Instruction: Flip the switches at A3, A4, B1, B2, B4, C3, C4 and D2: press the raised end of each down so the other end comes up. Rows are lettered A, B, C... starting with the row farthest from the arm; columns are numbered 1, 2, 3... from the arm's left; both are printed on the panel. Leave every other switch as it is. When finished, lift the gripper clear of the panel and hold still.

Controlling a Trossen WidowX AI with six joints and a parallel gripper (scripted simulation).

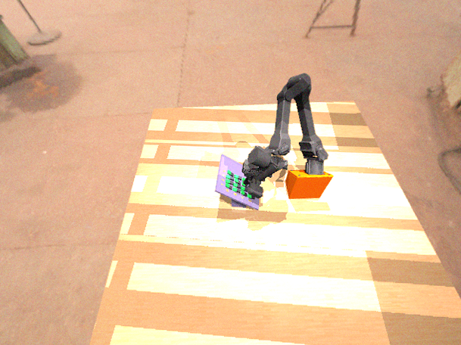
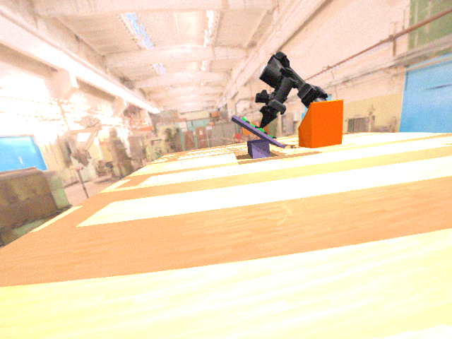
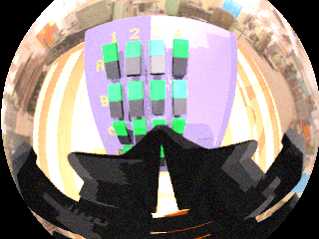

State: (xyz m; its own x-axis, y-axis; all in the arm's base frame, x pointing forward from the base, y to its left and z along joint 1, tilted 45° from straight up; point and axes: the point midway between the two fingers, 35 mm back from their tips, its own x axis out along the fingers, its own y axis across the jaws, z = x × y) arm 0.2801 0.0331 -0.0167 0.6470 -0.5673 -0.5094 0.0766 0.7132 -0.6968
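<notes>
The purple panel (image 1: 228,164) (image 2: 274,141) (image 3: 211,90) is tilted on a block, its row A edge higher. In the wrist view, switches A3 (image 3: 157,57), A4 (image 3: 179,57), B1 (image 3: 115,100), B2 (image 3: 136,97) and B4 (image 3: 179,98) show green far halves and grey or dark near halves. C3 (image 3: 159,121) and C4 (image 3: 178,125) show green far parts; their near parts are partly or wholly covered. D2 is hidden behind the fingers. Which ends are raised is not clear. My gripper (image 2: 261,126) (image 3: 159,127) is shut and empty, its tips at or just above the panel near C3.
The arm's orange base block (image 1: 307,186) (image 2: 324,123) stands on the striped wooden table (image 1: 258,281) (image 2: 219,233), close to the panel's near edge. The forearm reaches over from it. The panel's purple support block (image 2: 259,148) is underneath.
</notes>
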